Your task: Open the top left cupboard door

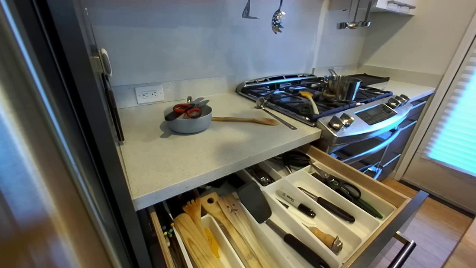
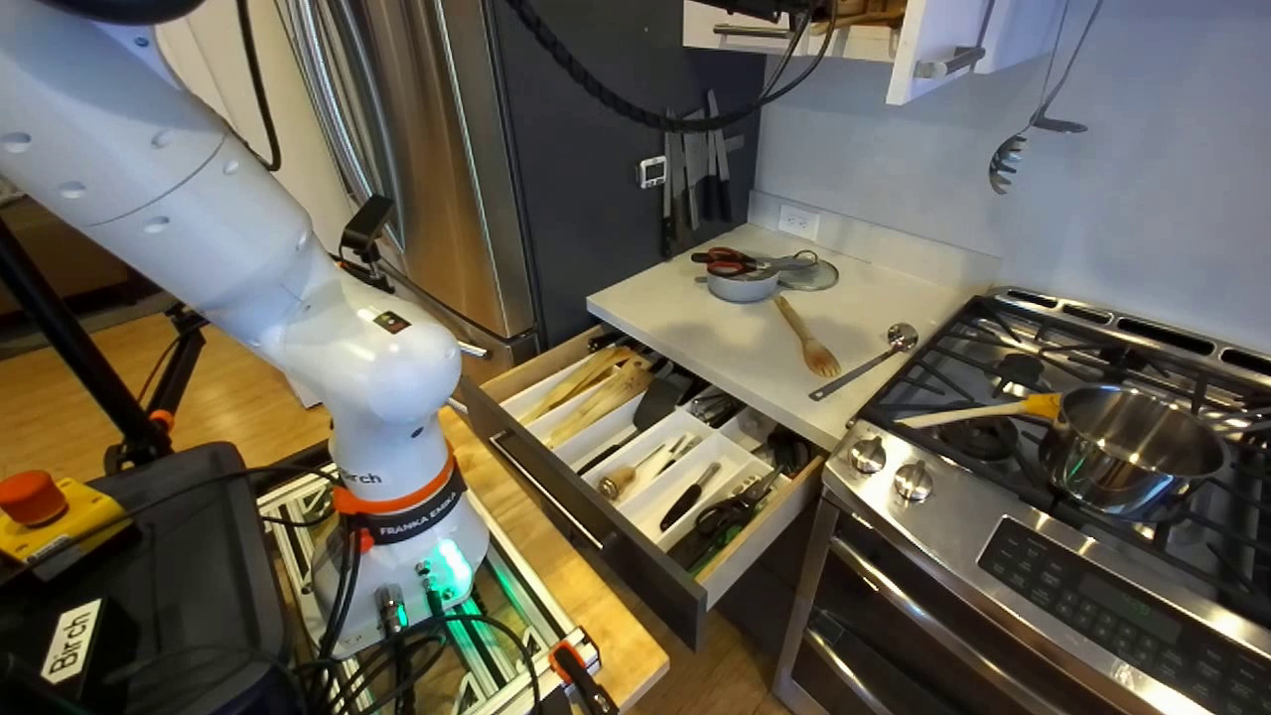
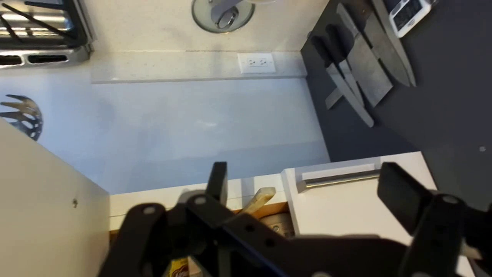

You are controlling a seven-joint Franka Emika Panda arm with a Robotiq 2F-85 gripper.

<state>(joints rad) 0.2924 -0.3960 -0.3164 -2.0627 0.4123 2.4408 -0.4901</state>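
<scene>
Looks not done yet: left door (image 3: 338,211), up above the back left corner of the worktop (image 2: 675,300), isn't opened, only right door (image 3: 42,200) is. Fingers (image 3: 218,181) are spread, nothing gripped; handle (image 3: 341,179) still to be pulled.

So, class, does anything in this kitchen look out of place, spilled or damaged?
Mildly: red-handled scissors sit on top of the grey bowl instead of in the drawer, which stands open. A yellow-headed spatula lies on the stove, where heat might scorch it. No spill or damage shows.
</scene>
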